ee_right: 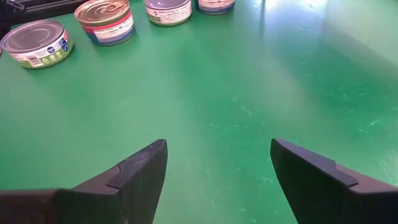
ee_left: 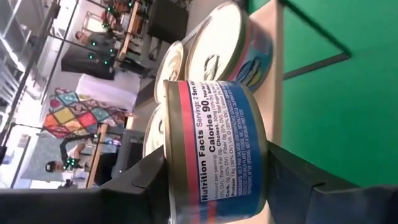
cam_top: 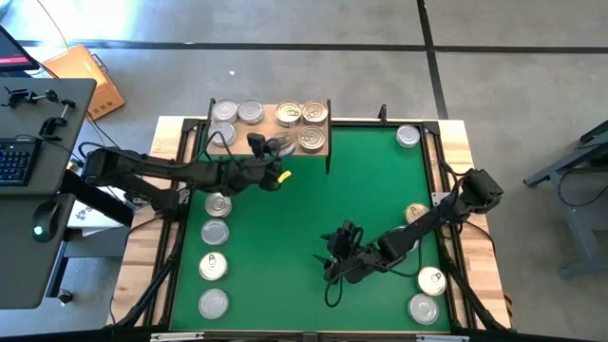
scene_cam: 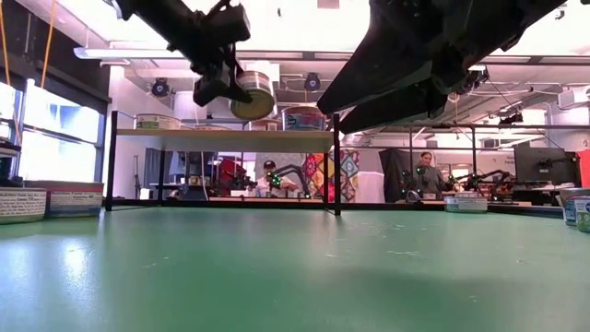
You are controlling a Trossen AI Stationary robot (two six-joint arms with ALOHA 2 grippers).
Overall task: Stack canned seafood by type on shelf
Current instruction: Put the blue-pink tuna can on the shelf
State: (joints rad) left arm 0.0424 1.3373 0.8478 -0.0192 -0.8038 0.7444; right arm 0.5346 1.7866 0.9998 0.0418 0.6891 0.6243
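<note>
My left gripper [cam_top: 268, 148] is at the near edge of the shelf [cam_top: 285, 152], shut on a gold-lidded can [cam_top: 279, 144] with a blue and red label [ee_left: 214, 143]. The low view shows that can [scene_cam: 253, 95] tilted, above the light-wood board [scene_cam: 221, 133]. On the board stand three silver-lidded cans [cam_top: 224, 111] to the left and three gold-lidded ones [cam_top: 314, 113] to the right. My right gripper [cam_top: 334, 256] hovers open over the green mat [ee_right: 217, 93], touching nothing. My left gripper pinches the can between its two fingers [ee_left: 146, 177], coming roughly level from the table's left. One finger sits at the lid end [ee_left: 169, 149] and the other at the base end [ee_left: 264, 155], with the label wall facing the wrist camera. The can is lifted clear and tilted on edge.
A column of several cans [cam_top: 215, 231] stands on the mat's left side, also seen in the right wrist view [ee_right: 37, 43]. More cans stand at the right: [cam_top: 408, 136], [cam_top: 416, 214], [cam_top: 432, 280]. A desk with a keyboard [cam_top: 14, 161] is left of the table. People show in the room behind [scene_cam: 426, 171].
</note>
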